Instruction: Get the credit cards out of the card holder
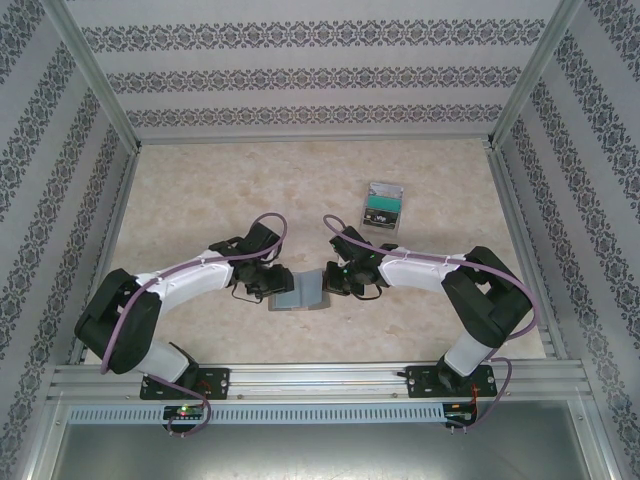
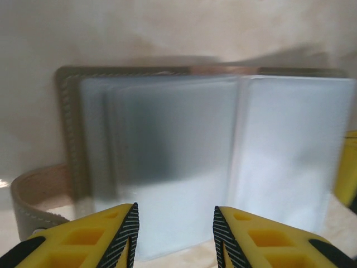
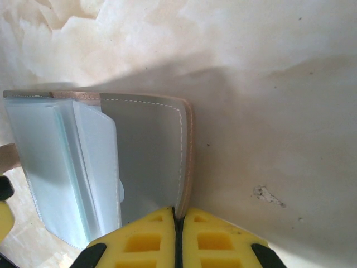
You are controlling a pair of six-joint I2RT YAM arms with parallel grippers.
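The card holder (image 1: 300, 293) lies open on the table between my two grippers, grey-brown outside with pale blue-grey frosted sleeves (image 2: 184, 156) inside. Its side tab (image 2: 39, 195) curls out at the left. The credit cards are hidden; I cannot make any out through the sleeves. My left gripper (image 2: 175, 229) is open, its fingertips spread just over the near edge of the left sleeves. My right gripper (image 3: 178, 218) is shut on the stitched edge of the holder's right cover (image 3: 145, 151), pinching it near the corner.
A clear plastic case (image 1: 383, 207) with green-and-black contents lies on the table behind the right arm. Aluminium frame posts and patterned walls close in the table on three sides. The right gripper's yellow finger (image 2: 348, 173) shows past the holder's right side.
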